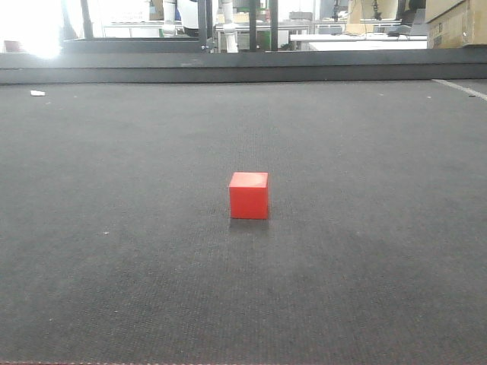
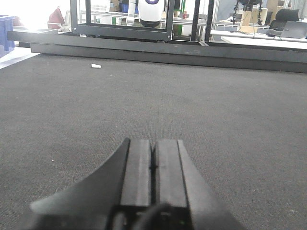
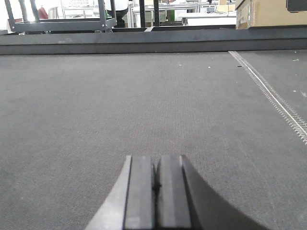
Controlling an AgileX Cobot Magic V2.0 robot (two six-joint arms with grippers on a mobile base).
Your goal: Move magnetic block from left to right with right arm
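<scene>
Red magnetic block [image 1: 249, 195] sits alone on the dark mat [image 1: 114, 266]. In the front view it is near the middle of the mat. Nothing touches it, and it rests flat on one face. One side faces the front camera almost straight on, and we can see its top too. It is a cube, so it has no long side to line up with.

We see the left gripper [image 2: 153, 153] well above the mat with its two fingers pressed together and nothing between them. The right gripper [image 3: 156, 167] looks the same, fingers closed and empty.

Now the big thing for us is where the block lies from the right gripper. Neither wrist view shows the block, only bare mat ahead. So it is not straight in front of either gripper. The right wrist view shows a pale strip [image 3: 268, 86] on its right side and a cardboard box [image 3: 268, 12] far off. We think the block lies to the left of where the right gripper points, but we cannot tell which arm is nearer.

We think nothing of the job is done yet. The right arm would need to turn toward the block, open its fingers and come down around two flat sides.
</scene>
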